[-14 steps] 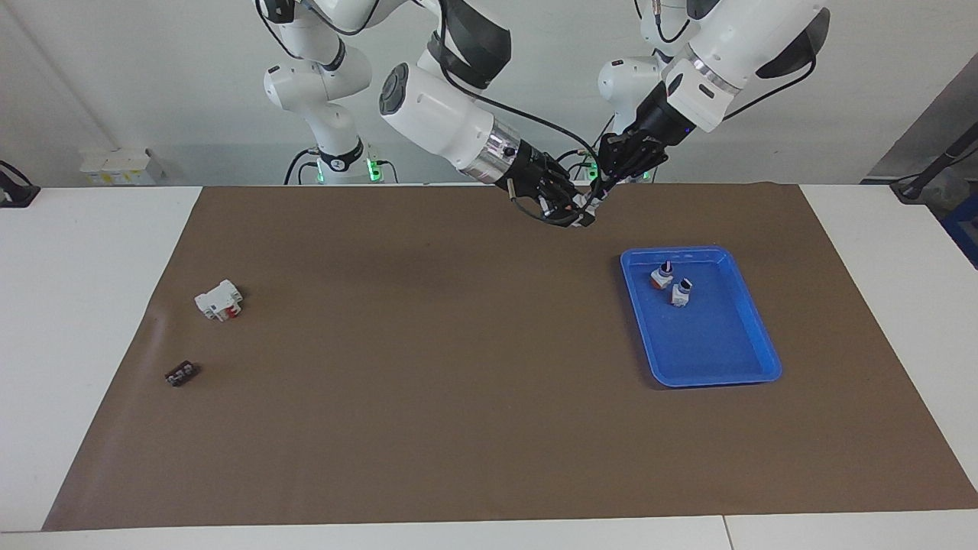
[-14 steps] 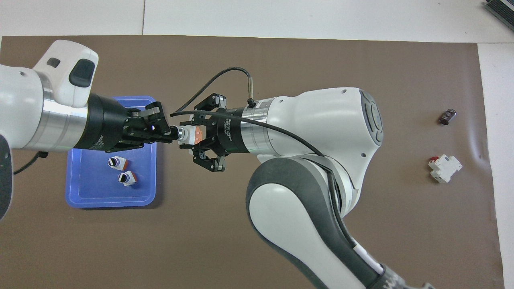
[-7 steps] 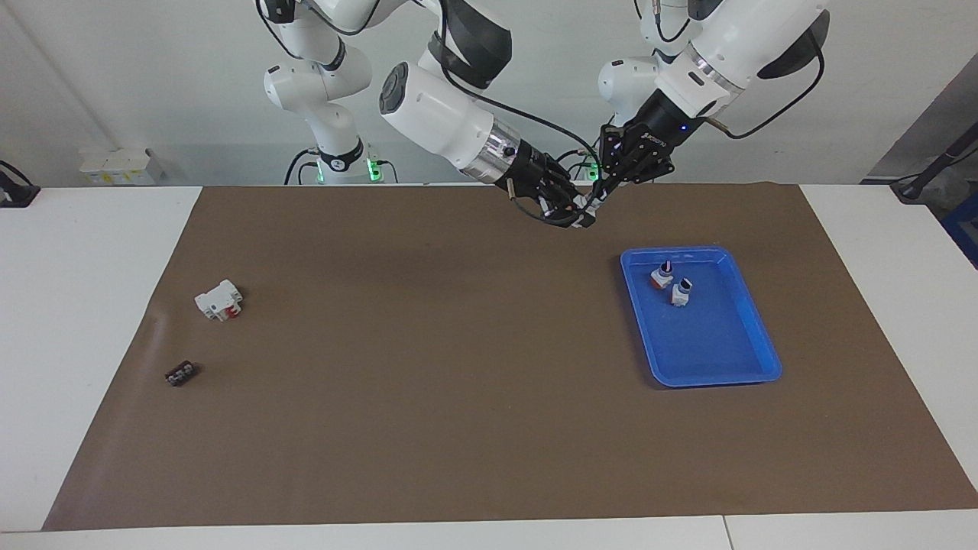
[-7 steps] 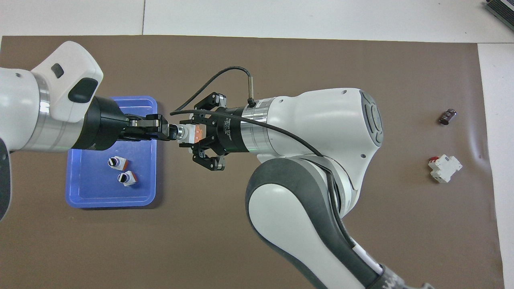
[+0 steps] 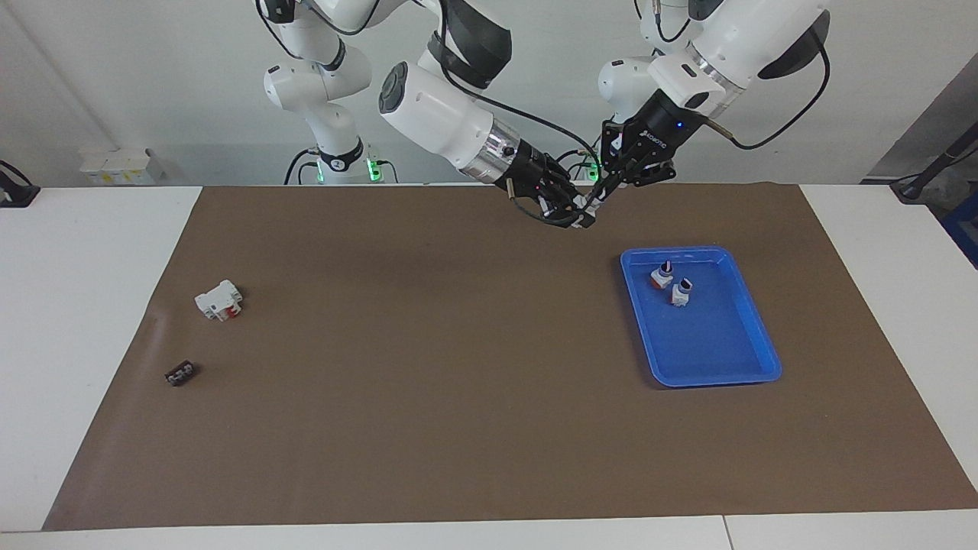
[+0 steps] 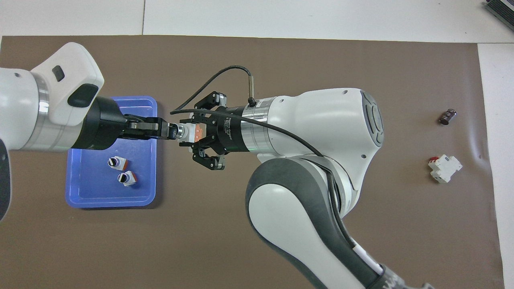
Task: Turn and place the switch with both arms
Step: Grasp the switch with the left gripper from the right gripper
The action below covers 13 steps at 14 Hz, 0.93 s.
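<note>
The switch (image 6: 188, 132), with a white body, an orange block and a black knob tip, is held in the air between both grippers. It also shows in the facing view (image 5: 585, 206). My right gripper (image 6: 196, 135) (image 5: 574, 212) is shut on its white and orange body. My left gripper (image 6: 172, 131) (image 5: 600, 191) meets it head-on and is shut on the knob end. Both are over the brown mat, just beside the blue tray (image 6: 100, 194) (image 5: 718, 359).
Two more switches (image 5: 662, 276) (image 5: 681, 291) lie in the tray, also seen in the overhead view (image 6: 117, 162) (image 6: 127, 178). A larger white block with a red part (image 5: 219, 299) and a small black piece (image 5: 181, 373) lie toward the right arm's end.
My left gripper's wrist has rotated around the knob end of the switch. My right gripper has held the switch almost still.
</note>
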Each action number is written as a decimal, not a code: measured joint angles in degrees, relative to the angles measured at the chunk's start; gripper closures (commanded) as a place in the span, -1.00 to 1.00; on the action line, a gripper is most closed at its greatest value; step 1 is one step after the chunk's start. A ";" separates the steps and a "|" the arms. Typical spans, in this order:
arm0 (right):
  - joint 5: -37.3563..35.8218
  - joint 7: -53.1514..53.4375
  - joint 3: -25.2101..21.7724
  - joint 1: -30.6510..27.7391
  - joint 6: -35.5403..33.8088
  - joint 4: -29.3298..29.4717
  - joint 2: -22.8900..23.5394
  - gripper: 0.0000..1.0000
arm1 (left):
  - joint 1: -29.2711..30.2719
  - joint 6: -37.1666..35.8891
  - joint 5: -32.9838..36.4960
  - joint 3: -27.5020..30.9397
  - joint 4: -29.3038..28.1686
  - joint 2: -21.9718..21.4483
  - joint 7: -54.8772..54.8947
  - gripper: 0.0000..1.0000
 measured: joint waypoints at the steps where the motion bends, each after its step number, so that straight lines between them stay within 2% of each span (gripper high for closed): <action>1: 0.00 0.00 0.00 0.00 0.00 0.00 -0.01 1.00 | 0.01 0.01 0.00 0.01 -0.02 -0.02 1.37 1.00; 10: 0.00 0.00 0.00 0.00 0.00 0.05 -0.13 1.00 | 0.11 0.16 0.00 0.02 -0.07 -0.22 10.35 1.00; 13: 0.00 0.00 0.04 0.09 0.20 0.09 -0.06 1.00 | 0.15 0.29 1.00 -0.18 -0.05 -0.34 17.93 1.00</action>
